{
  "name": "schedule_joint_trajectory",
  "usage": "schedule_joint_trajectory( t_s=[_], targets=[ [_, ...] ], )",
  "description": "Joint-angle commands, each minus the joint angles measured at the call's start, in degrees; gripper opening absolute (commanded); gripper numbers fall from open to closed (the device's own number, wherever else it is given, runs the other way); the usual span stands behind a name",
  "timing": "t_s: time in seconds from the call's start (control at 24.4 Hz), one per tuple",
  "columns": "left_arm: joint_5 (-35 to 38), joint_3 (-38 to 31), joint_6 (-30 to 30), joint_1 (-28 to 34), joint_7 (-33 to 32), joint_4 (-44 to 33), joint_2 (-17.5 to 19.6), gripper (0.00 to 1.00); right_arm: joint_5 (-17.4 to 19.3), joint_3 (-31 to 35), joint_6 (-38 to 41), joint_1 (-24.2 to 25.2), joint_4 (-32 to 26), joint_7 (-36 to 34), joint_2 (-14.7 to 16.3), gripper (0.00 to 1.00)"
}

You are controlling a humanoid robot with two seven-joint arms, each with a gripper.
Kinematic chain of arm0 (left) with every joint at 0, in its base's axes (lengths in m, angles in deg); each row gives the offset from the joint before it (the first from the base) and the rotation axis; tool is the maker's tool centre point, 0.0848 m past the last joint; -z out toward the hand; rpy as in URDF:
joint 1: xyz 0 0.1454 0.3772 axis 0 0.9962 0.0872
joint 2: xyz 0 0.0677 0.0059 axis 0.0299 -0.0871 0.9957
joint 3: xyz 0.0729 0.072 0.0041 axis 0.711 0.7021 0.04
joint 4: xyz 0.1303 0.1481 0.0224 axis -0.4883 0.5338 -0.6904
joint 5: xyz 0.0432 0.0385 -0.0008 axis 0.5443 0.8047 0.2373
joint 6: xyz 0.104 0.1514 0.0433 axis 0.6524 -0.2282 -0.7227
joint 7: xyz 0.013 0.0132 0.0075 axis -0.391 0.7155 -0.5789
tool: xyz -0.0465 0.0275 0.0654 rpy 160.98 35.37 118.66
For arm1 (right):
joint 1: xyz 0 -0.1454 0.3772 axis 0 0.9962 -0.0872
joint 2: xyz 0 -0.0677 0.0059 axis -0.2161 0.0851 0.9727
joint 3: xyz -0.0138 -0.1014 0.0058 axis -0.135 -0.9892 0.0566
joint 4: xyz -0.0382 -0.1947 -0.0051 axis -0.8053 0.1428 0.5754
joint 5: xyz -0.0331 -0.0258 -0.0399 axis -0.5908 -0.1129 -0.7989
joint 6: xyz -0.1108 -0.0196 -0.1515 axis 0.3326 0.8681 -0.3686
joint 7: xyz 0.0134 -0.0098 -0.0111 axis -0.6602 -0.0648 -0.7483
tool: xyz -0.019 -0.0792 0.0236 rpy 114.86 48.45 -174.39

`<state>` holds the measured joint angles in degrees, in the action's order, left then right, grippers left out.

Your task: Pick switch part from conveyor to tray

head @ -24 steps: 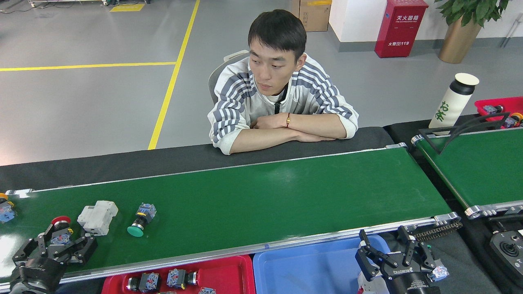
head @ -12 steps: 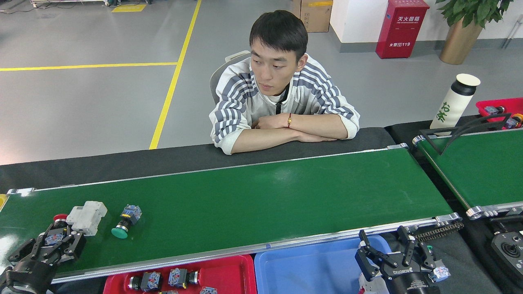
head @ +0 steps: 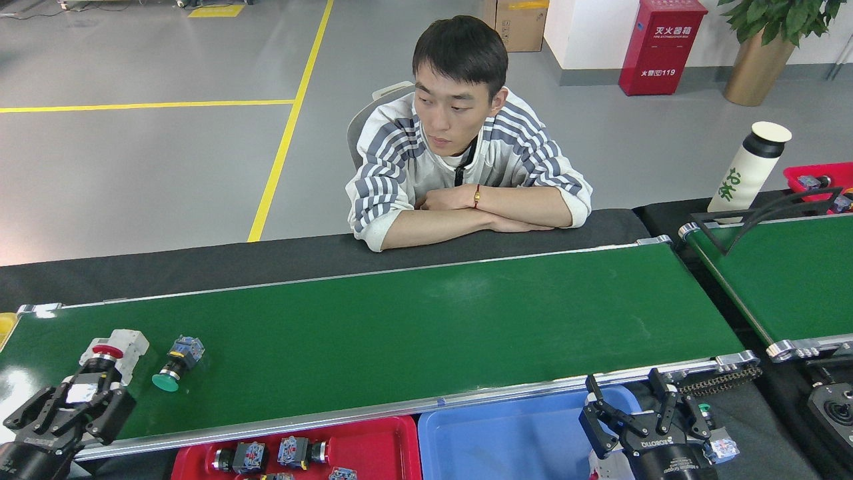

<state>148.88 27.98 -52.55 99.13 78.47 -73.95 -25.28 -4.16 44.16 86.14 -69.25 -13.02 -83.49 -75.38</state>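
Observation:
The conveyor (head: 433,333) runs across the head view as a long green belt with silver rails. At its left end my left gripper (head: 80,398) is shut on a switch part with a red button (head: 105,352), the red cap pointing away from me. Just behind it lies a white block part (head: 128,341). A green-button switch part (head: 174,364) lies on the belt to its right. Below the near rail sits the red tray (head: 380,443) with several switch parts in it. My right gripper (head: 628,401) hangs open over the corner of a blue tray (head: 506,440), holding nothing.
A person leans with folded arms (head: 480,217) on the black table at the belt's far side. A second green belt (head: 786,273) with a black wire guide stands at the right, beside a white bottle (head: 748,167) and a red bin (head: 823,175).
My left gripper closed on the red-button switch part and drew back toward the near left. The white block and green-button part travelled left along the belt. The right gripper held still.

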Motion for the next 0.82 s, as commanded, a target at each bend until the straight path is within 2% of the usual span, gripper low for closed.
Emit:
schedule_joint_trajectory(
  t_s=[0.0,0.12,0.25,0.33,0.41,0.49,0.65,0.78],
  targets=[
    [0.16,0.09,-5.49,2.42,0.24,-5.09,-1.63,0.07,-0.08,-0.15,-0.02,-0.10,-0.83,-0.08,0.53,0.99],
    [2.71,1.23,-5.49,6.73,0.15,-10.54,-5.93,0.12,-0.08,-0.06,-0.02,-0.45,-0.92,-0.08,0.36,0.99],
    [11.41,4.49,-5.49,7.17,0.59,-11.24,-10.59,0.28,-0.08,-0.06,-0.02,-0.36,-0.92,-0.08,0.27,0.99],
    [14.14,4.75,-5.49,7.35,0.68,-11.42,-12.26,0.38,-0.08,-0.15,-0.02,-0.10,-1.01,-0.08,0.45,0.99],
    [14.32,4.66,-5.49,7.35,0.68,-11.42,-13.41,0.58,-0.08,-0.15,-0.02,-0.10,-0.92,-0.08,0.53,0.99],
    [14.32,4.66,-5.49,7.26,0.77,-11.33,-13.58,1.00,-0.08,-0.15,-0.02,-0.27,-0.92,-0.08,0.45,0.99],
    [13.70,3.52,-5.49,7.35,0.77,-11.33,-13.76,1.00,-0.17,-0.15,-0.02,-0.10,-1.01,-0.08,0.45,0.99],
    [12.12,-2.54,-5.49,7.43,0.77,-10.80,-14.55,1.00,-0.17,-0.15,-0.02,-0.10,-1.01,-0.08,0.45,0.99]
  ],
)
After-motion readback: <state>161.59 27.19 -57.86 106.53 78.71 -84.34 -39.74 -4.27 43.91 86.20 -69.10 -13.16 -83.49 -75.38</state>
